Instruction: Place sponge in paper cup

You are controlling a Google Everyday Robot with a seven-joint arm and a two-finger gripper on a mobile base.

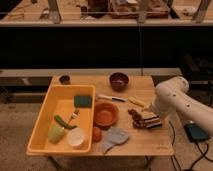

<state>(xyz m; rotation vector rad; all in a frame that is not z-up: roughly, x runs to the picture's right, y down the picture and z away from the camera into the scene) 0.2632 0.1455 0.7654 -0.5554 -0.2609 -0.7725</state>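
A green sponge [82, 101] lies in the back right corner of the yellow bin [46, 111]. A white paper cup [76, 137] stands in the bin's front right corner. My gripper [153, 115] hangs from the white arm [172, 100], low over the table's right side, to the right of the orange bowl [105, 114]. It is well apart from both the sponge and the cup.
The bin also holds a light green cup [56, 132], a green vegetable [64, 121] and a fork [75, 115]. On the table are a dark bowl [119, 80], a small dark cup [64, 79], a utensil [111, 98], a yellow item [137, 102], an orange ball [96, 133] and a grey cloth [115, 138].
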